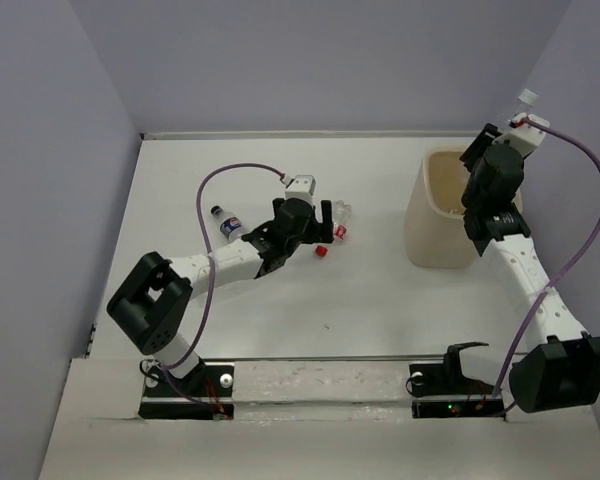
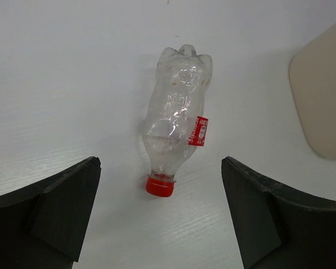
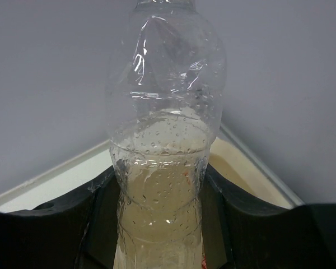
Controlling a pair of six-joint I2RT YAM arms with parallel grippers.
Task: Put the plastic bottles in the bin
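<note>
A clear plastic bottle with a red cap and a scrap of red label lies on the white table, cap toward the camera. My left gripper is open above it, with the bottle's neck between the spread fingers; in the top view this gripper hovers over the same bottle. A second bottle, with a dark cap and blue label, lies to the left. My right gripper is shut on a clear bottle with a white cap and holds it raised at the far right side of the cream-beige bin.
The bin's corner shows in the left wrist view and its rim below the held bottle. Lilac walls enclose the table on the left, back and right. The arm bases stand on a rail at the near edge.
</note>
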